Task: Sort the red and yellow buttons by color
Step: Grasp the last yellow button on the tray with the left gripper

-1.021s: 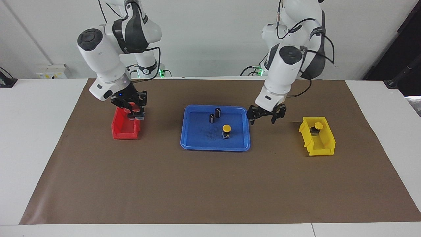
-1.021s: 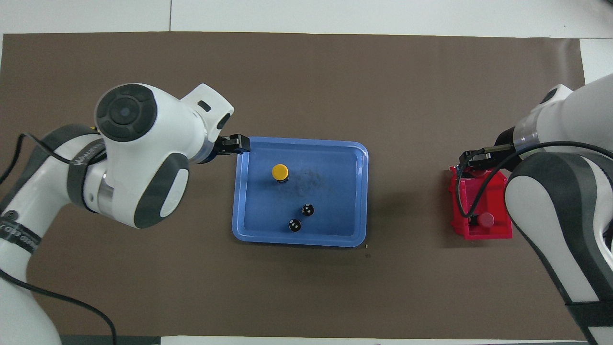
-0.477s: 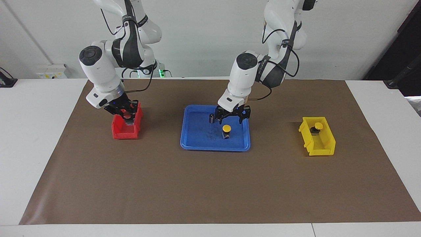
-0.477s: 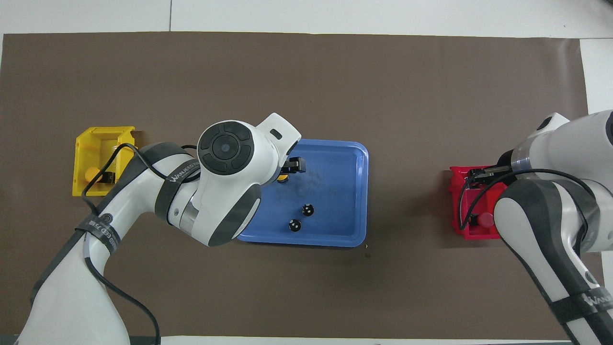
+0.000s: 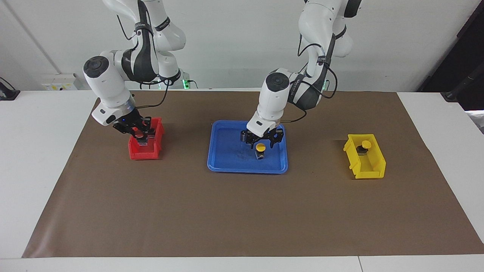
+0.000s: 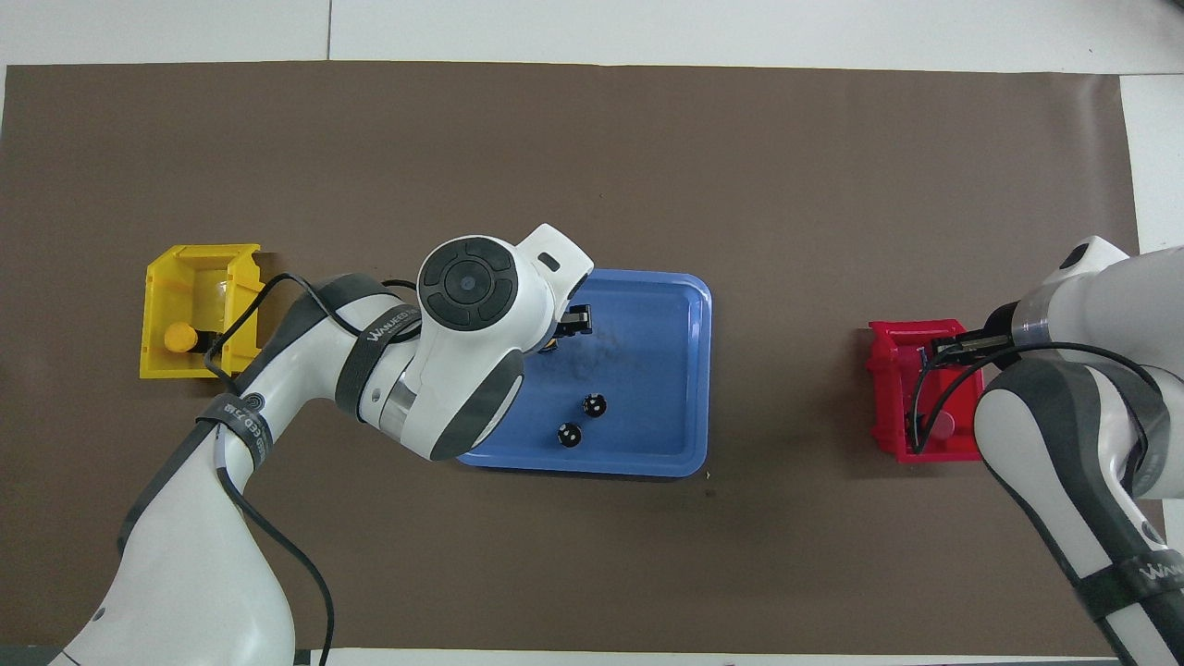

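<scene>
A yellow button [image 5: 259,147] stands in the blue tray [image 5: 227,160]. My left gripper [image 5: 260,141] is open and low over it, with a finger on each side of the cap. A second yellow button [image 5: 365,144] lies in the yellow bin [image 5: 372,166]; it also shows in the overhead view [image 6: 180,338]. My right gripper [image 5: 140,135] is shut on a red button [image 5: 139,133] and holds it down in the red bin [image 5: 145,151]. Another red button [image 6: 942,425] lies in that bin, partly under my right arm.
Two small dark cylinders [image 6: 595,404] [image 6: 569,435] stand in the tray, nearer to the robots than the yellow button. Brown paper [image 5: 242,211] covers the table. The red bin is toward the right arm's end, the yellow bin toward the left arm's end.
My left gripper swung from beside the tray to over the yellow button and came down around it. My right gripper sank into the red bin with the red button.
</scene>
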`<state>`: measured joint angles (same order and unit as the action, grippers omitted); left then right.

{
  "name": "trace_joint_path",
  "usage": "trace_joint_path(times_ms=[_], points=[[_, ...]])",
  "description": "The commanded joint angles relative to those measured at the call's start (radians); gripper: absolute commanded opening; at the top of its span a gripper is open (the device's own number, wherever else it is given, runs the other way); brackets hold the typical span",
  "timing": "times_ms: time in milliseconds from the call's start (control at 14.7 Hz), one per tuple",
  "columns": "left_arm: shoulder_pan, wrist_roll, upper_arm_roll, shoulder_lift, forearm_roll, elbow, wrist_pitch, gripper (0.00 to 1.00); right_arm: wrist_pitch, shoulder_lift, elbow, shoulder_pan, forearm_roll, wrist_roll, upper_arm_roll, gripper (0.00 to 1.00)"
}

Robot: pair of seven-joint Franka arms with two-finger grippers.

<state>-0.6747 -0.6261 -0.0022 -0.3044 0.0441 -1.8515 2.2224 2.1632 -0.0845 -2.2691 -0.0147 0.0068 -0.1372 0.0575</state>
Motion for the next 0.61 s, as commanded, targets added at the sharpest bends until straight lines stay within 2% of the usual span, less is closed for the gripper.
trace_joint_path(times_ms=[0,68,136,272,545], points=[[-0.013,-0.032,0.013,-0.01,0.013,0.015,0.002,0.38,0.044,-0.029,-0.052,0.015,-0.011,-0.022,-0.013,0.27],[-0.013,-0.04,0.011,-0.009,0.013,0.012,0.003,0.06,0.058,-0.029,-0.062,0.015,-0.011,-0.022,-0.013,0.27],[-0.013,-0.053,0.011,-0.009,0.014,0.015,0.003,0.02,0.064,-0.029,-0.073,0.015,-0.011,-0.025,-0.013,0.27],[-0.013,-0.06,0.013,-0.009,0.016,0.031,-0.013,0.02,0.104,-0.023,-0.098,0.015,-0.011,-0.025,-0.013,0.27],[0.033,-0.06,0.024,-0.006,0.034,0.222,-0.258,0.02,0.165,0.0,-0.132,0.015,-0.01,-0.024,-0.013,0.27]])
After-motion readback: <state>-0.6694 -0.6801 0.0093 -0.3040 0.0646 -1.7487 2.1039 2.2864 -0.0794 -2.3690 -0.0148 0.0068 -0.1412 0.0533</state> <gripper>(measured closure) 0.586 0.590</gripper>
